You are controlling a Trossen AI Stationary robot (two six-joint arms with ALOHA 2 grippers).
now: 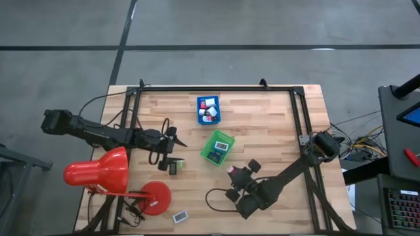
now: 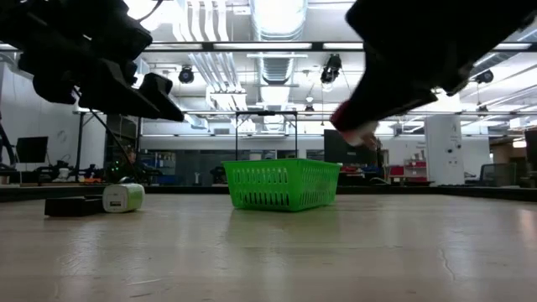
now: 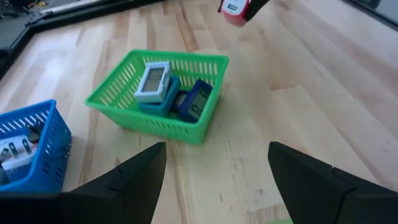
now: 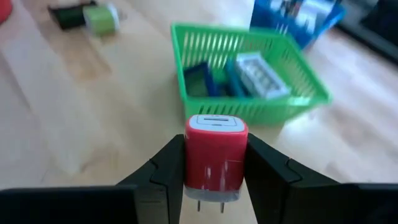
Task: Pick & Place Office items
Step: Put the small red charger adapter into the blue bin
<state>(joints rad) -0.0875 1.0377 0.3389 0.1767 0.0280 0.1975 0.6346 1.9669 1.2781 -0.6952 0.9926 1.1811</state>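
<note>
My right gripper (image 1: pixel 232 172) is shut on a small pink-red plug cube (image 4: pixel 216 158) with a white end and metal prongs. It holds the cube above the table, near the green tray (image 1: pixel 217 147). That tray holds a white flat piece (image 3: pixel 153 81) and teal and dark blue ones. The blue tray (image 1: pixel 209 109) behind it holds white and red pieces. My left gripper (image 1: pixel 176 137) hovers open left of the green tray, nothing between its fingers (image 3: pixel 134 174). A green-white cube (image 2: pixel 123 198) and a dark piece (image 2: pixel 75 205) lie on the table below it. My right gripper pinches the cube's two opposite red sides (image 4: pixel 193 163) between its two fingers. The fingers slant down from the table's near right side, pointing toward the green tray. The cube is lifted clear of the table (image 2: pixel 357 127), white end away from the wrist and prongs (image 4: pixel 202 204) showing below.
A big red desk lamp (image 1: pixel 98 172) with a round base (image 1: pixel 155 196) stands at the near left. A white flat piece (image 1: pixel 180 216) lies by the near edge. A black frame (image 1: pixel 216 88) runs round the table's back and sides. A black cable (image 1: pixel 216 200) loops near my right arm.
</note>
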